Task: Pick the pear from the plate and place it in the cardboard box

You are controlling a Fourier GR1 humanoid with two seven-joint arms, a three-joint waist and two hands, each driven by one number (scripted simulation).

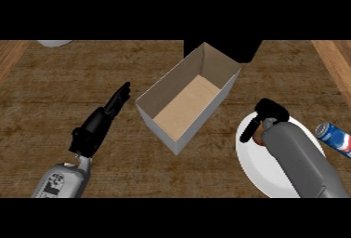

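Note:
A white plate (255, 168) lies at the lower right of the counter. My right hand (272, 113) hangs over the plate's upper edge, fingers and thumb curled round a brownish pear (260, 138); only a small patch of the fruit shows beneath the hand. The open cardboard box (185, 107) stands in the middle, long and narrow, angled from lower left to upper right, with nothing inside. It is just left of the plate. My left hand (99, 123) rests open to the left of the box, fingers straight and pointing toward it, touching nothing.
A blue, red and white can (336, 137) lies at the right edge beside the plate. A pale round object (55, 42) peeks in at the top left. A dark shape (223, 49) stands behind the box's far end.

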